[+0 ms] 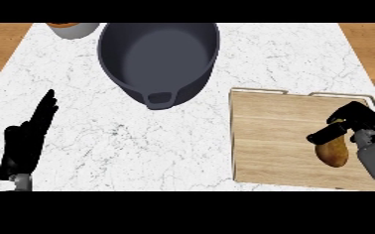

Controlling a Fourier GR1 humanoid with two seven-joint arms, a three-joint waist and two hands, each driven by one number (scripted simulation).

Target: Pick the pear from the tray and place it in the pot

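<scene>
On the counter the pot stands empty, ready to receive. Right of it lies the tray. The left hand rests open at lower left. The right hand curls round the pear, seemingly not yet lifted off it.

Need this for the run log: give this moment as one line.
right hand shut on pear | pear over tray | pot without pear | left hand open

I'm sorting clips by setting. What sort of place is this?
Most likely a kitchen counter: a white marbled top, a dark cooking pot, a wooden tray and a pear.
</scene>
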